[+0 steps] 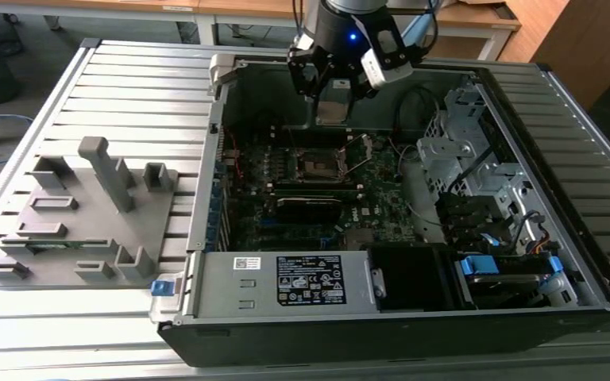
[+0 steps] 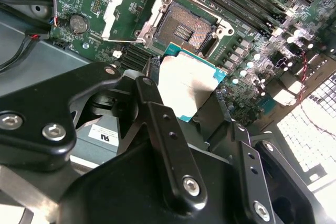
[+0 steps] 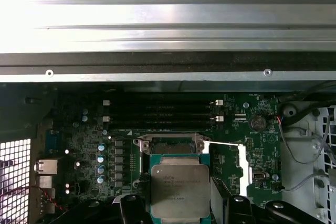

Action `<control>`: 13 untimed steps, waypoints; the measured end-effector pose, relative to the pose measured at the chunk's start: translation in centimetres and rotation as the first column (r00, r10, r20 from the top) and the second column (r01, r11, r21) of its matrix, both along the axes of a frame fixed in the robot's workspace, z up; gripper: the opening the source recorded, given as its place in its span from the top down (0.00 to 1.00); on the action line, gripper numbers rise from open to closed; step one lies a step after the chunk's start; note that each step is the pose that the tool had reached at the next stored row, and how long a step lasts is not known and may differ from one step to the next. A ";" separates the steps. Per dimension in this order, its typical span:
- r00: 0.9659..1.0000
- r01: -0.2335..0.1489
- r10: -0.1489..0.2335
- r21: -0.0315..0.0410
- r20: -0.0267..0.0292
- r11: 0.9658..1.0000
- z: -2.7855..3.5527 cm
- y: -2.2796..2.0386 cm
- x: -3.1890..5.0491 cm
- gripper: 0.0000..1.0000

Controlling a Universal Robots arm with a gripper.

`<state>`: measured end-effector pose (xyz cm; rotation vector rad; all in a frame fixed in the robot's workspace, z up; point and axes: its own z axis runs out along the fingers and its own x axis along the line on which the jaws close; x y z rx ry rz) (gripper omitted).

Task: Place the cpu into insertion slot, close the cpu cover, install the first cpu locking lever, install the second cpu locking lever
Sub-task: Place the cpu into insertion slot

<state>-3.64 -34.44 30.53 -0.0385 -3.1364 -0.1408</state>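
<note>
- Over the open PC case [image 1: 207,198], the gripper [image 1: 333,99] hangs above the motherboard [image 1: 283,214] with its jaws clamped on the cpu [image 1: 333,109], pinching it by two opposite edges.
- In both wrist views the cpu [image 2: 185,82] [image 3: 180,190] sits flat between the fingers [image 2: 157,119], metal top up.
- The insertion slot [image 2: 184,26] is bare, with its dark centre showing. The chip is near it but clearly apart and up in the air, not touching the rim.
- The cpu cover [image 2: 122,9] is flipped open and stands off to one side of the socket, so it's out of the way.
- My read: this is step one, getting the chip into the socket. The cover isn't closed, so the cover and lever steps aren't done yet.
- Seating it calls for the chip square to the socket rim, level and centred over the dark middle, then a gentle set-down with no pushing. I'd guess a tilted or offset drop risks the contacts.
</note>
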 end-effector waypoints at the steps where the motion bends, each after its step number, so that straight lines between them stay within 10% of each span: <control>1: 1.000 0.000 0.000 0.000 0.000 1.000 -0.03 0.00 0.00 0.46; 13: 1.000 0.000 0.000 0.000 0.000 1.000 -1.20 0.00 0.00 0.46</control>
